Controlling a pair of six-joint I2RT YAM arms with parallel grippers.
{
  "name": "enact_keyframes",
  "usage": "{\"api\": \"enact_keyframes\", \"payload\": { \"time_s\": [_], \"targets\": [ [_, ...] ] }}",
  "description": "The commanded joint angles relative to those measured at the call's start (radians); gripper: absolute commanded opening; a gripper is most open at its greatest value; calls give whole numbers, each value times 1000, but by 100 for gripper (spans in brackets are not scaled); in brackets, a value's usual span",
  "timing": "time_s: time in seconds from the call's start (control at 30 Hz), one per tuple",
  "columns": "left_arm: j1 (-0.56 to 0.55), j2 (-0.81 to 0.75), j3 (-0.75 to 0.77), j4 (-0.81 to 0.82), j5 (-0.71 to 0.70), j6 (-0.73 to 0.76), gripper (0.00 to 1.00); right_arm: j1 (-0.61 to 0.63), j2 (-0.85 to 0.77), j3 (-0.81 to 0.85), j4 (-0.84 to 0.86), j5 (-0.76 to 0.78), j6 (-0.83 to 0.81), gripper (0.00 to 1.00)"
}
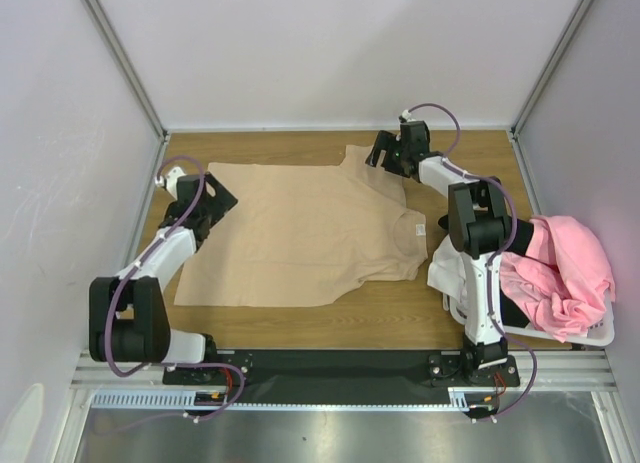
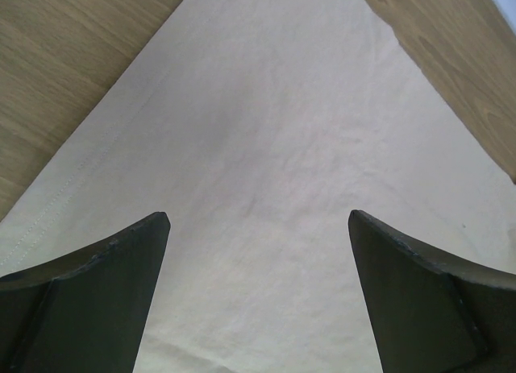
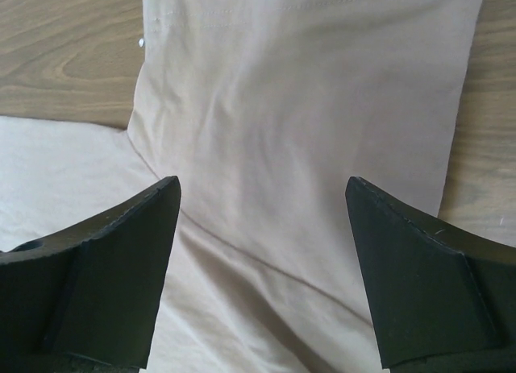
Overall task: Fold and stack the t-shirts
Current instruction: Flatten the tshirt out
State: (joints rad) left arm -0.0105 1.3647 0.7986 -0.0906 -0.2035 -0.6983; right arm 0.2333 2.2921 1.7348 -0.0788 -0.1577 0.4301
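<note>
Finding the tan t-shirt (image 1: 300, 233) lying spread flat across the middle of the worktop (image 1: 330, 318), hem edge facing 9 o'clock and neck end facing 3 o'clock, one sleeve sticking out toward 12 o'clock. Seeing its 3 o'clock end doubling over itself a little.

Noting bare wood running as a strip along the 6 o'clock side between cloth and arm bases, another strip along the 12 o'clock side under the back wall, and an open corner at 2 o'clock. Noting the hem reaching close to the 9 o'clock edge, leaving little room there.

Spotting a pink t-shirt (image 1: 560, 273) piling up in the white basket (image 1: 590, 335) at 4 o'clock, with white cloth (image 1: 450, 273) hanging just beside the right arm.

Watching the left pincer (image 1: 222, 198) hanging over the shirt's 10 o'clock corner, fingers standing wide apart and gripping nothing; in its wrist view (image 2: 258, 220), tan cloth (image 2: 266, 147) filling the gap, wood showing on both sides. The tips are not touching the cloth.

Watching the right pincer (image 1: 385, 155) hanging over the 12 o'clock sleeve, also spread wide and gripping nothing; in its wrist view (image 3: 262, 184), the sleeve (image 3: 306, 131) with its stitched hem lying between the fingers.
</note>
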Motion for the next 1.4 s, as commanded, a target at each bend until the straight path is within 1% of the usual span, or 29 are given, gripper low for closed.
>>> {"api": "enact_keyframes", "payload": {
  "time_s": [0.0, 0.37, 0.67, 0.97, 1.03, 1.1, 1.13, 1.2, 1.27, 1.37],
  "targets": [
    [7, 36, -1, 37, 9, 5, 100, -14, 41, 68, 8, -3, 6, 89],
    [7, 192, 99, 37, 4, -4, 100, -40, 168, 225, -76, 12, 2, 90],
    [7, 307, 201, 38, 10, 6, 100, -57, 291, 426, -141, 17, -11, 92],
    [7, 407, 324, 71, 41, 49, 100, -61, 348, 601, -156, -45, -53, 97],
    [7, 431, 369, 74, 65, 68, 100, -61, 314, 611, -159, -71, -50, 98],
    [7, 445, 414, 74, 75, 98, 100, -58, 265, 571, -136, -109, -51, 100],
    [7, 459, 428, 74, 78, 106, 100, -55, 201, 547, -98, -123, -51, 100],
    [7, 476, 471, 74, 99, 128, 100, -46, 143, 502, -82, -158, -53, 100],
    [7, 511, 508, 52, 121, 128, 100, -37, 55, 476, -99, -149, -53, 100],
    [7, 543, 550, 20, 166, 96, 100, -9, -69, 350, -113, -97, -51, 100]
  ]
}}
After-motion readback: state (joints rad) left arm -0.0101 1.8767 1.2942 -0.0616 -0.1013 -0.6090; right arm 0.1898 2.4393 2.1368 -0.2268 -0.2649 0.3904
